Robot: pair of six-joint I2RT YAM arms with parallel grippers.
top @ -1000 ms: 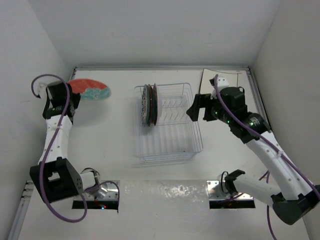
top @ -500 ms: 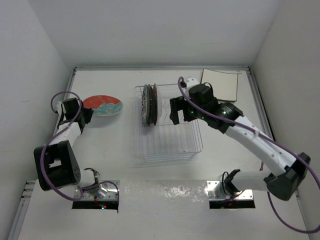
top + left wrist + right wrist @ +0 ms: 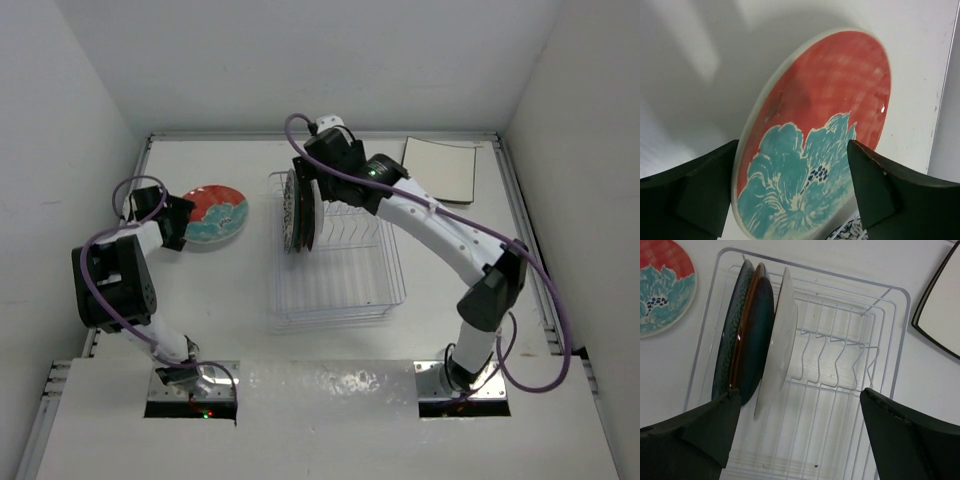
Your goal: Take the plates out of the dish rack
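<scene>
The left hand [image 3: 792, 144] is spread wide. Its two dark fingers [image 3: 695, 192] stand far apart on either side of the near rim of the red-and-teal plate [image 3: 825, 115]. The plate shows its face, red at the far half with a teal flower toward the hand. The left finger's edge sits right at the rim. Whether either finger presses on the plate cannot be told, and nothing is clamped between them. From above, this plate lies on the counter [image 3: 200, 310] near the left edge, toward the far-left corner and well apart from the dish rack [image 3: 345, 285].

The right hand [image 3: 800, 395] is also wide open and holds nothing. It hangs over the far-left end of the rack with its fingers spanning part of the basket's width and touching no plate.

At least four plates stand on edge there, close together among the wire prongs:
- a dark teal plate [image 3: 727, 355] nearest the rack's left wall
- brown-rimmed dark plates [image 3: 756, 335] against it
- a white plate [image 3: 782, 335] on the right

The rest of the rack's slots hold nothing.

A square plate [image 3: 442, 170] with a dark rim lies flat by the far-right corner of the counter.
</scene>
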